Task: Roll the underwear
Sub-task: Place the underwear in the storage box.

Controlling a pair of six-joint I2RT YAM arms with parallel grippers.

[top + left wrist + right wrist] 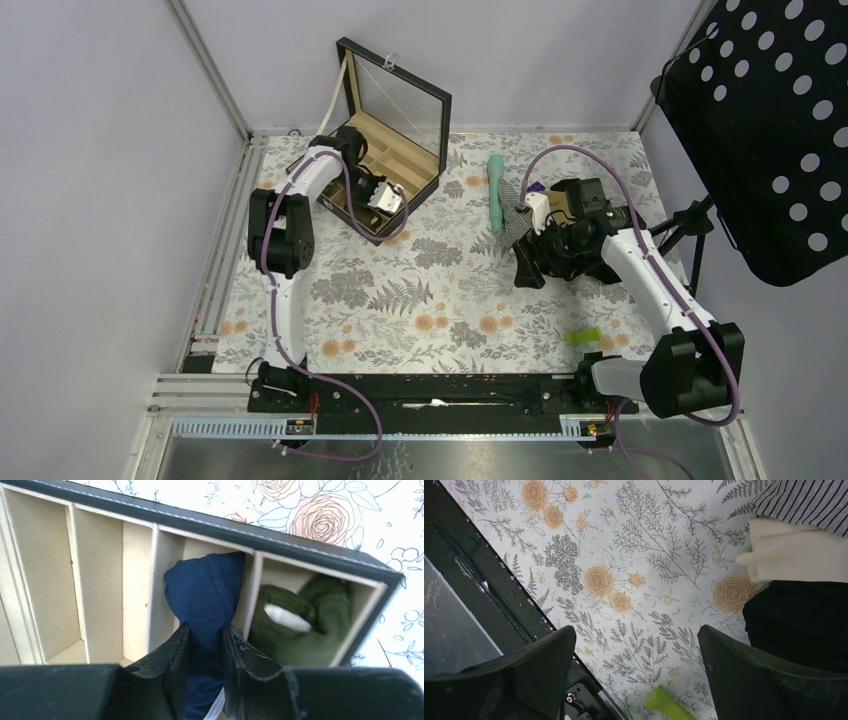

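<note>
While the left hand pinches the underwear inside a box compartment, the right hand hangs spread wide

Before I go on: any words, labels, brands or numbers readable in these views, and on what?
No readable text in any view.
The white patch on the green garment in the box: too blurred to tell if it is a label.
The white edge of the underwear in the left pincer: no print visible.
The tablecloth: flowers and ferns only.
</note>
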